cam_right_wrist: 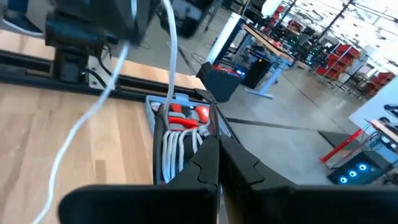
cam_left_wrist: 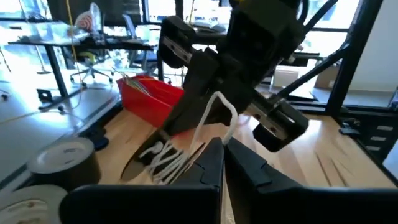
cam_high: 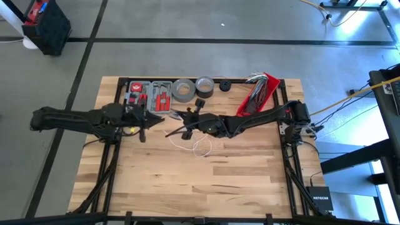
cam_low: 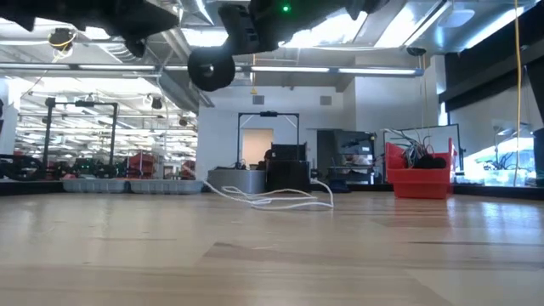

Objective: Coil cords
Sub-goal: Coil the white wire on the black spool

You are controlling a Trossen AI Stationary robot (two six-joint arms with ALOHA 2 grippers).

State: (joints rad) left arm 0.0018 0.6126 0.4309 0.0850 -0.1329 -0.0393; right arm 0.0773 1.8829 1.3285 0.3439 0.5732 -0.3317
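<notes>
Left tool [cam_left_wrist: 221,152] closed on white cord [cam_left_wrist: 217,112], right tool [cam_right_wrist: 217,155] closed on same cord

**Bystanders on the bench**

Along the far edge of the wooden bench [cam_high: 187,181] sit a grey tool tray [cam_high: 150,95] with red-handled tools, two grey tape rolls [cam_high: 184,90], a small black disc [cam_high: 225,86] and a red bin [cam_high: 259,92] holding wires.

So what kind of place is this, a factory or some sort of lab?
Probably a robotics lab or workshop inside a large industrial hall. A butcher-block workbench holds a tool kit tray, grey tape rolls and a red parts bin, and the low view shows long rows of benches and shelving under ceiling strip lights.
</notes>
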